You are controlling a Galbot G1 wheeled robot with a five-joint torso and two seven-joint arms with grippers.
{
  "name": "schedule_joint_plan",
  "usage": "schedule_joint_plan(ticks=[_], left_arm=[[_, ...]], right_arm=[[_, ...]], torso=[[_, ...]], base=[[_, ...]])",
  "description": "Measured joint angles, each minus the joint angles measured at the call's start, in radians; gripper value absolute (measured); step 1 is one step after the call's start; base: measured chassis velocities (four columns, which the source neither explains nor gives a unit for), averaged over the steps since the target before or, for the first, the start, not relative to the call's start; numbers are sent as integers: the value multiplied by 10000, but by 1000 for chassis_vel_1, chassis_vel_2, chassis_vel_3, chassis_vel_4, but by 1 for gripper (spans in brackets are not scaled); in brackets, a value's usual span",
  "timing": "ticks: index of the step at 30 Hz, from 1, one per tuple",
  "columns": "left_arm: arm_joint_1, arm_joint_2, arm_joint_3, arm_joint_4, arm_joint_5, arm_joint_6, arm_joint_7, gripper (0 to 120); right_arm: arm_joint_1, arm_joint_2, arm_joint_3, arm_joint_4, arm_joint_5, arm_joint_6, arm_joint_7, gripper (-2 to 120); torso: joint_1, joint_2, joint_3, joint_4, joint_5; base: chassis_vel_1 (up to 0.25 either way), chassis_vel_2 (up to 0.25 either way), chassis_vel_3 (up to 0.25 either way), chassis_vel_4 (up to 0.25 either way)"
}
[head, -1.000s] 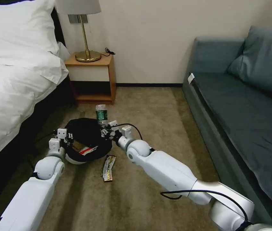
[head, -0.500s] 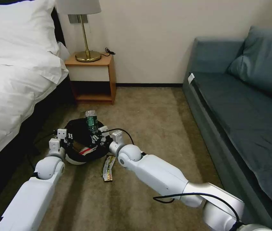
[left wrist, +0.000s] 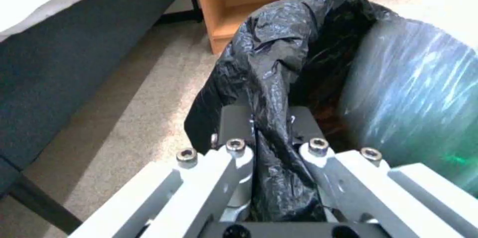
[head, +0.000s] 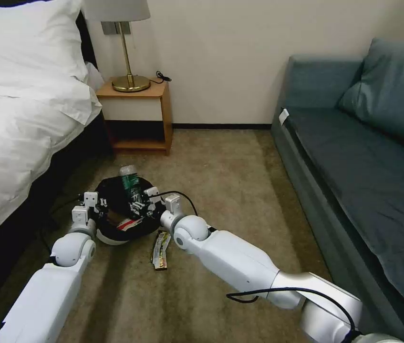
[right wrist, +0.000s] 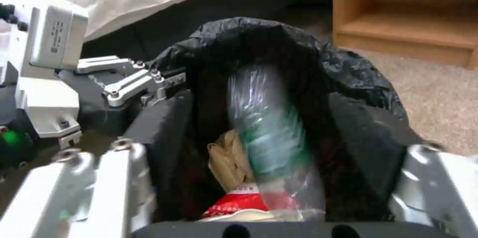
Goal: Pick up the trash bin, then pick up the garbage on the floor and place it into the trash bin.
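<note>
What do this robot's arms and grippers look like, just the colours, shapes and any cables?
Both arms are glossy white tubes with ball-shaped joints. The right arm carries looping black cables; the left arm is plainer. The left gripper and right gripper have silver-grey linkage bars with hex bolts and dark finger pads.

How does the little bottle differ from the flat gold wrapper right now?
The bottle is clear, green-labelled and is tilted in the trash bin's mouth; the wrapper is dark-and-gold and lies flat on the carpet beside the bin. The bottle sits between the right pincer's open fingers; the wrapper is untouched. Both are small litter.
</note>
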Motion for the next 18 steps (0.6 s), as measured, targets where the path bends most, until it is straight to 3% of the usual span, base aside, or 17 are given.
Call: schedule_joint_plan(ticks=[7, 13, 18], left_arm=[[-60, 4, 2, 30, -10, -2, -1, 5], [-79, 39, -9, 40, -15, -9, -2, 5], [-55, 97, -62, 35, -28, -16, -5, 5]], right_arm=[[-88, -43, 217, 287, 26, 21, 40, 98], [-142, -235, 701, 778, 296, -384, 776, 100], [-276, -312, 1509, 784, 600, -1040, 2215, 100]], torso=[[0, 0, 0, 1, 0], [0, 0, 0, 0, 0], [0, 0, 0, 1, 0]], base=[[0, 0, 0, 0], [0, 0, 0, 0], [0, 0, 0, 0]])
